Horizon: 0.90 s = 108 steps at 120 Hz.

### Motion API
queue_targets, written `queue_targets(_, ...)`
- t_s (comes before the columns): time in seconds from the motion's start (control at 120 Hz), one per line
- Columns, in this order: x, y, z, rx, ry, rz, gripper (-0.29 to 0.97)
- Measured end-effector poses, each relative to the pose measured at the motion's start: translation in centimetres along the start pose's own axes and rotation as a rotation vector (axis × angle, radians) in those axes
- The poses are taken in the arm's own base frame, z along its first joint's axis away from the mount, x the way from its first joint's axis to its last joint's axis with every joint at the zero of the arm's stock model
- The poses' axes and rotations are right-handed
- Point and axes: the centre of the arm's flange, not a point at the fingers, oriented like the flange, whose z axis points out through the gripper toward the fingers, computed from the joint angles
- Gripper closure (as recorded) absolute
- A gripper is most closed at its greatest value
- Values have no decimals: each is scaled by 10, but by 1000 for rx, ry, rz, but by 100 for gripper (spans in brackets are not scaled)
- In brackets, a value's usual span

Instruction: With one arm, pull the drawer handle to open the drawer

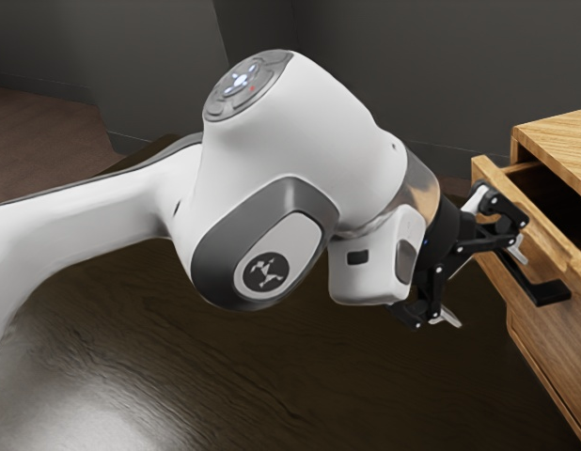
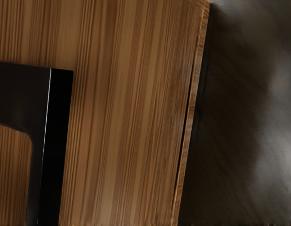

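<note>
Drawer [image 1: 493, 183] partly out of cabinet [image 1: 558, 141]; more pulling left to do. Tool [image 1: 485, 285] spread apart just left of handle [image 1: 549, 291], clamped on nothing.

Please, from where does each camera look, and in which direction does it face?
Exterior view: it sits beside the arm and faces the light wooden drawer front with its black bar handle; the white arm and the black two-finger gripper show.
Wrist view: it sits on the hand and faces the drawer front and handle from close.
Shared: the drawer front and handle.
</note>
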Motion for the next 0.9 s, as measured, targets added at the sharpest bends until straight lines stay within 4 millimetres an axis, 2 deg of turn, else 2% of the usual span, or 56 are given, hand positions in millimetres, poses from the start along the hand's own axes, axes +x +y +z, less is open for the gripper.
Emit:
queue_targets(0.4,-16,29,-12,-19,-21,-32,-1)
queue_targets(0.542,-16,38,-21,-16,-23,-35,5)
queue_targets(0.9,-17,58,-31,-23,-26,-43,4)
